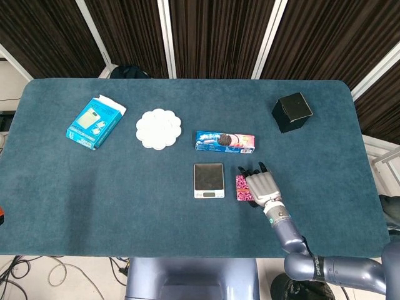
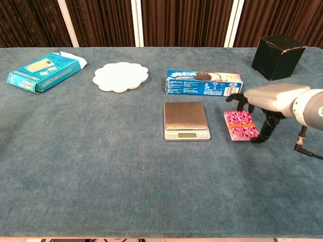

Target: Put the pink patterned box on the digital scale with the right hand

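Observation:
The pink patterned box (image 1: 240, 187) (image 2: 239, 125) lies flat on the blue table cloth, just right of the digital scale (image 1: 208, 180) (image 2: 185, 120), whose steel platform is bare. My right hand (image 1: 262, 186) (image 2: 270, 101) arches over the box's right side. Its fingers reach past the far edge and the thumb points down by the near right corner. The fingers are spread and the box still rests on the table; no firm grip shows. My left hand is in neither view.
A blue cookie packet (image 1: 225, 142) (image 2: 203, 83) lies just behind the scale and the pink box. Further back are a white scalloped plate (image 1: 159, 129) (image 2: 121, 76), a teal carton (image 1: 94, 122) (image 2: 43, 73) at the left and a black cube box (image 1: 292, 112) (image 2: 278, 56) at the right.

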